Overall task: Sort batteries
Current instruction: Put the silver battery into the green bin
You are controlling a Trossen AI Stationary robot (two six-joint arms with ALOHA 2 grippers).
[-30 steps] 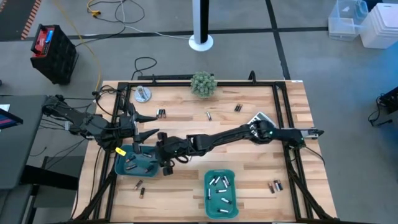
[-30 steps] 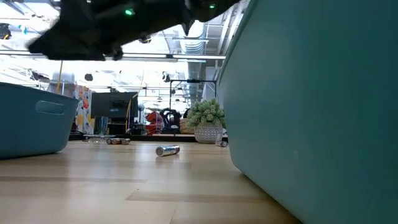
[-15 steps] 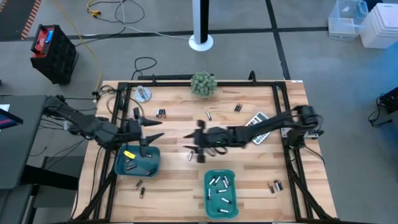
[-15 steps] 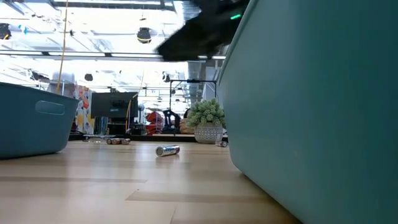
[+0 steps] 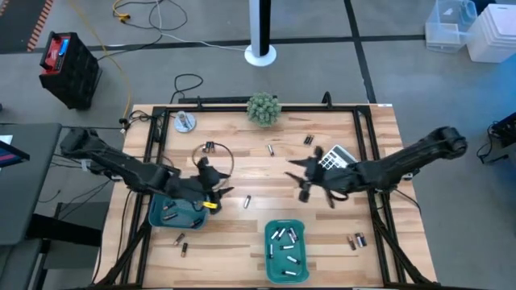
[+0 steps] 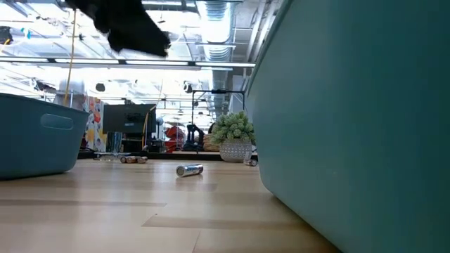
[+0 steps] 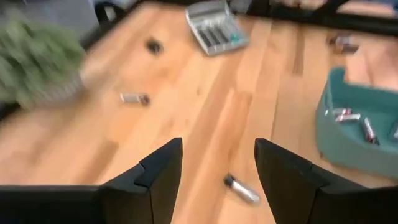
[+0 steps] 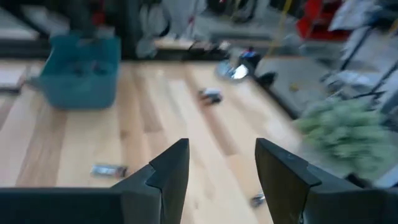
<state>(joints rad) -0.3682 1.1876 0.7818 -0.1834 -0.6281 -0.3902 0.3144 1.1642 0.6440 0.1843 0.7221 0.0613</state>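
The batteries are small cells. Dark ones lie in the left teal tray [image 5: 192,216], silvery ones in the near teal tray [image 5: 300,270]. Others lie loose on the wood. One silvery battery [image 5: 247,201] lies between the two grippers and shows ahead of the left fingers in the left wrist view [image 7: 241,188]. My left gripper [image 5: 219,179] hovers open at the left tray's far right corner. My right gripper [image 5: 298,177] hovers open over the table's middle right, beside the grey calculator [image 5: 334,157]. Nothing is between either pair of fingers [image 7: 217,146] [image 8: 222,146].
A potted plant [image 5: 264,107] stands at the far edge. Loose batteries lie near it [image 5: 271,149] [image 5: 308,140], by the far left [image 5: 210,147], near the left tray [image 5: 181,242] and at the near right [image 5: 357,239]. A black frame [image 5: 367,137] rims the table.
My right gripper has drawn back from over the left tray across the middle toward the table's right edge, still open. My left gripper has gone toward the right and down, past the left tray's far right corner, tipping its fingers downward.
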